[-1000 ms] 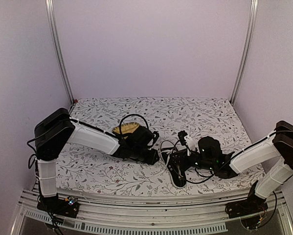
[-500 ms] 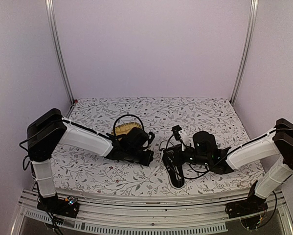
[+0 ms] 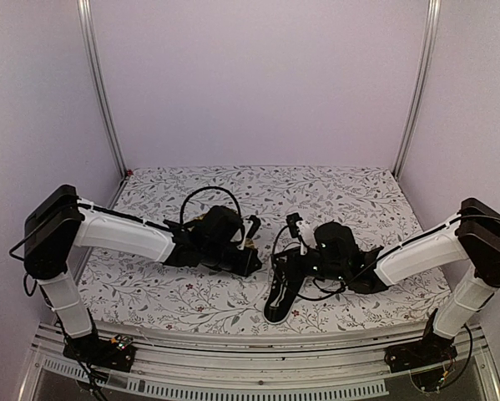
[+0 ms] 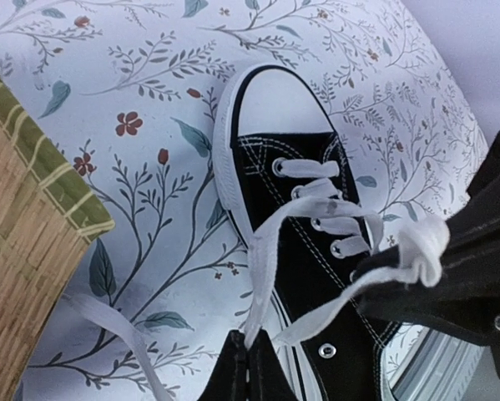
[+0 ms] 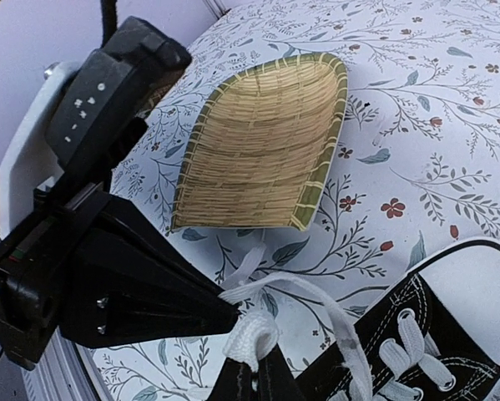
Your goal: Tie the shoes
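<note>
The black low-top sneaker point(image 3: 276, 296) lies between the arms with its white toe cap pointing at the near edge. It fills the left wrist view point(image 4: 312, 251) and shows at the lower right of the right wrist view point(image 5: 437, 334). My left gripper point(image 4: 250, 361) is shut on one white lace point(image 4: 265, 259), which hangs slack from the eyelets. My right gripper point(image 5: 254, 378) is shut on a bunched loop of the other lace point(image 5: 254, 332). The two gripper tips nearly touch, just left of the shoe, seen from above as left gripper point(image 3: 255, 263) and right gripper point(image 3: 281, 266).
A yellow woven mat point(image 5: 266, 150) with a green rim lies on the floral tablecloth point(image 3: 350, 196), just behind the left gripper; it also shows in the left wrist view point(image 4: 24, 251). From above the left arm mostly hides it.
Both arms have shifted left with the laces in their grip. The shoe has been dragged left and turned, so its toe now points near-left. The left arm now covers the mat.
</note>
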`<state>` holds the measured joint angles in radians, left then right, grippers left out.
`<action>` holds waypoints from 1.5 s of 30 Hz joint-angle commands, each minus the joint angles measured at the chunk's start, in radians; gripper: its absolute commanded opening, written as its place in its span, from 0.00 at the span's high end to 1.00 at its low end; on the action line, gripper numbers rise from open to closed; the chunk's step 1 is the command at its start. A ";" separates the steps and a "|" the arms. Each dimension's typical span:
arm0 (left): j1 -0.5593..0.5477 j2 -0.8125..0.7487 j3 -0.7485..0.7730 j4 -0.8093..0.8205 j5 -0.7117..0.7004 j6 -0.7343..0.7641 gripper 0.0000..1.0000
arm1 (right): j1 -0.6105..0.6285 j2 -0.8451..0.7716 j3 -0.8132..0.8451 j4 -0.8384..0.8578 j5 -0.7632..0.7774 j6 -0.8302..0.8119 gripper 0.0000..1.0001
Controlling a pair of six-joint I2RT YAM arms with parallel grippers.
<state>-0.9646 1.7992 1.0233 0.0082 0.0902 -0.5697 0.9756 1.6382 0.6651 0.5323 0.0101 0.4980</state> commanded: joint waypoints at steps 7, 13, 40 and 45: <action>-0.012 -0.102 -0.064 0.032 0.292 -0.198 1.00 | 0.009 -0.009 0.002 -0.015 0.038 0.048 0.98; -0.065 -0.137 -0.057 0.187 0.415 -0.320 1.00 | 0.008 -0.004 0.006 -0.016 0.036 0.054 0.98; -0.203 -0.209 0.166 -0.534 -0.023 -0.140 1.00 | -0.007 0.007 0.034 -0.062 -0.022 0.076 0.98; -0.185 -0.204 0.228 -0.643 0.162 -0.108 1.00 | -0.006 0.007 0.055 -0.088 -0.031 0.074 0.98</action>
<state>-1.1545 1.6081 1.1934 -0.4580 0.1806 -0.7410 0.9722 1.6444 0.6807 0.4644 0.0013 0.5652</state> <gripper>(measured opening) 0.003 0.022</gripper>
